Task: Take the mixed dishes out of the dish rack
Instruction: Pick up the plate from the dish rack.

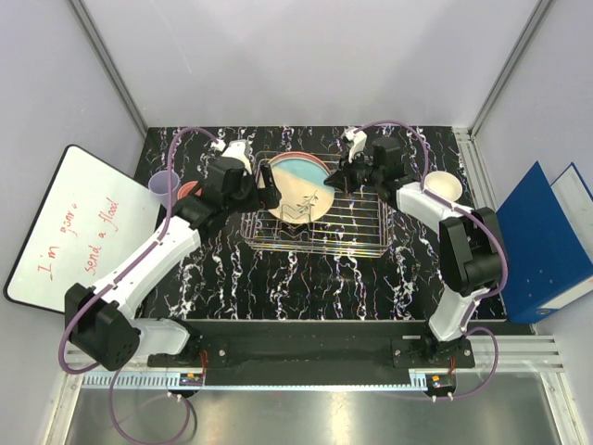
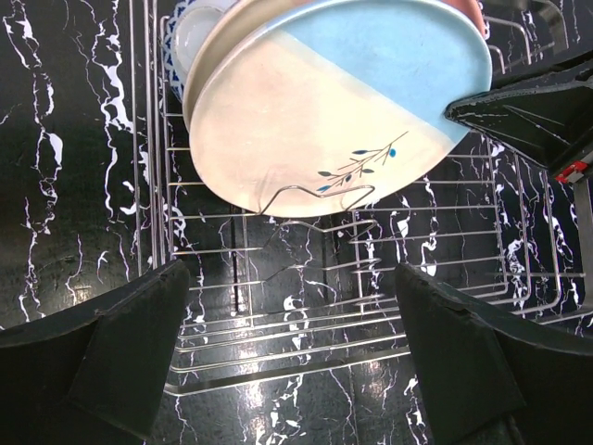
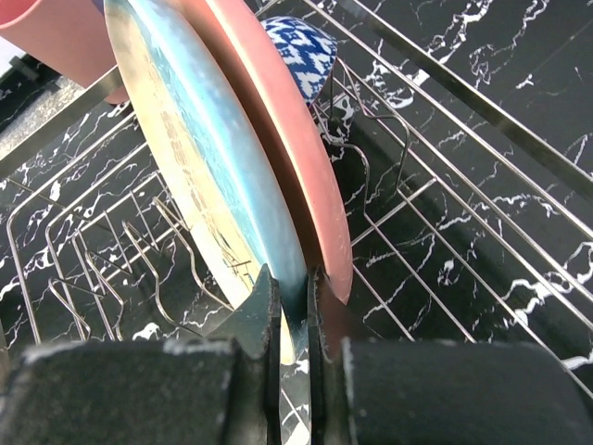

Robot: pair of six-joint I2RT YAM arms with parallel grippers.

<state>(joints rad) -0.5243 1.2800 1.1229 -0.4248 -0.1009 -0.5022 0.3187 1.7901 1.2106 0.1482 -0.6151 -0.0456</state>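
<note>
Right gripper (image 3: 292,287) clamps the rim of the cream-blue plate (image 3: 199,158), which stands on edge in the dish rack (image 3: 445,213), apparently against the pink plate (image 3: 278,120), ready for lifting; left gripper (image 2: 292,278) hovers nearby, jaws apart.

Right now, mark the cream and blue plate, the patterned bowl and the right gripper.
cream and blue plate (image 2: 338,107): left wrist view, cream part of its face.
patterned bowl (image 3: 301,46): right wrist view, its blue-white outer wall.
right gripper (image 3: 291,287): right wrist view, between fingertips pinching that plate's rim.

The blue plate (image 3: 199,167) and pink plate (image 3: 278,139) hide most of the patterned bowl (image 3: 301,46).
</note>
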